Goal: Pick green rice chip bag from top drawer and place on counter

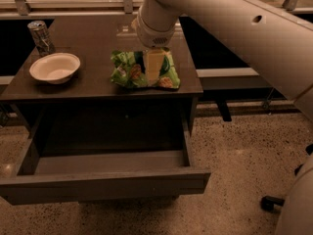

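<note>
Glossy dark grey-brown bench [93,84], seen from above and in front, standing on a pale speckled floor [239,141]; its top drawer [105,182] stands open, pulled out toward the viewer, a wide shallow tray with a plain flat front panel and low side walls. White robot arm [230,28] enters from the upper right and ends in a wrist directly over the right half of the bench top. Claw [153,66], a pale yellowish block pointing straight down, hangs over the middle of the green rice chip bag [128,71]; it is fully open and does not grip the bag. Bag lies on the bench top near the front right edge, above and behind the open drawer, not in it; crinkled bright green foil, spread roughly flat with its long side parallel to the bench front, a dark green round logo right of the claw and pictures of tan chips to the left of the claw and along the lower edge at the right. White bowl [55,67] stands upright on the left half of the bench, well apart from the bag; a metal can [40,35] stands just behind it at the left rear corner
</note>
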Robot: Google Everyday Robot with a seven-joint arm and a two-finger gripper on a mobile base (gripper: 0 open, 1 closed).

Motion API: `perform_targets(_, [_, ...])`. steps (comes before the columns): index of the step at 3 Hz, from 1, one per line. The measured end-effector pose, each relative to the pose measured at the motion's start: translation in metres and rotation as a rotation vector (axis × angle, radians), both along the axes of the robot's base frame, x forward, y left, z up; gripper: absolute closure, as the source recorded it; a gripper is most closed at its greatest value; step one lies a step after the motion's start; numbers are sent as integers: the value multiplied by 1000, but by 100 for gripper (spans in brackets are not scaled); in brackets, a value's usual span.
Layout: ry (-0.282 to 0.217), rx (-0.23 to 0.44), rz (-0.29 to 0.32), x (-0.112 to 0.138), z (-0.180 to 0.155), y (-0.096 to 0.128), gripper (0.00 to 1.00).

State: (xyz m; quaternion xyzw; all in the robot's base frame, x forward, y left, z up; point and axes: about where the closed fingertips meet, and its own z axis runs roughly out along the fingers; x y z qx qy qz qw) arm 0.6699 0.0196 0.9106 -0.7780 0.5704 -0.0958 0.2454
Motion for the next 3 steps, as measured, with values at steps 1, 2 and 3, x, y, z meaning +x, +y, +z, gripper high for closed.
perform_targets(1, [12,-12,-21,-2,5,-13,0])
perform_targets(2, [15,-4,-105,-15,24,-57,0])
perform_targets(3, [15,-4,-105,-15,24,-57,0])
